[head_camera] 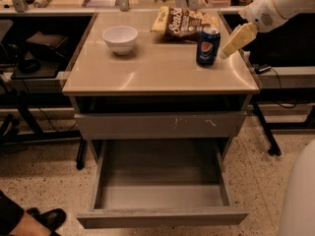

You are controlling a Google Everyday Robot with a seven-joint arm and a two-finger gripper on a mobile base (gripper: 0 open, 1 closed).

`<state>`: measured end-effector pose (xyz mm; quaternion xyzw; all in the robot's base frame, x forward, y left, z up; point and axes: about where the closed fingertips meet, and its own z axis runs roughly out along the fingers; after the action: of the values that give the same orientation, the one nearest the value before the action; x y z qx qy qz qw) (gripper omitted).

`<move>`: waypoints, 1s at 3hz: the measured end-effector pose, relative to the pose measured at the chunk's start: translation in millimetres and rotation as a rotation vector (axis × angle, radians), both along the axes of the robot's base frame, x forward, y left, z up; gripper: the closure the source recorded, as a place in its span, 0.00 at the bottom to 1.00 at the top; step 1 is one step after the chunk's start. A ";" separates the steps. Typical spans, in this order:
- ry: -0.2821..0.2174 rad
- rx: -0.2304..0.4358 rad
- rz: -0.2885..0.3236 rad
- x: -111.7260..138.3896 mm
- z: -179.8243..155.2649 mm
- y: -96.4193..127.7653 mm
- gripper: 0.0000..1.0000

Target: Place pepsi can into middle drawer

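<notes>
The pepsi can (208,45), dark blue with a round logo and silver top, stands upright on the tan tabletop (157,70) near the right edge. My gripper (226,53), pale yellow on a white arm, comes in from the upper right. Its tip is just right of the can, at about the height of the can's top, and contact cannot be made out. The middle drawer (162,217) is pulled open low at the front, showing a smooth grey inside with nothing in it.
A white bowl (120,38) sits at the left of the tabletop and a chip bag (183,22) lies behind the can. A shut drawer front with pale scratch marks (160,126) is above the open drawer. Dark benches flank the cabinet. A shoe (47,219) is at the bottom left.
</notes>
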<state>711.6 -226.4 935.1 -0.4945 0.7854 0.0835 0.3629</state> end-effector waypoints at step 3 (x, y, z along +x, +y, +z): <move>0.086 0.061 -0.028 32.6 -48.2 32.0 0.00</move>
<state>744.2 -194.4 886.9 -0.4681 0.8041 0.1235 0.3450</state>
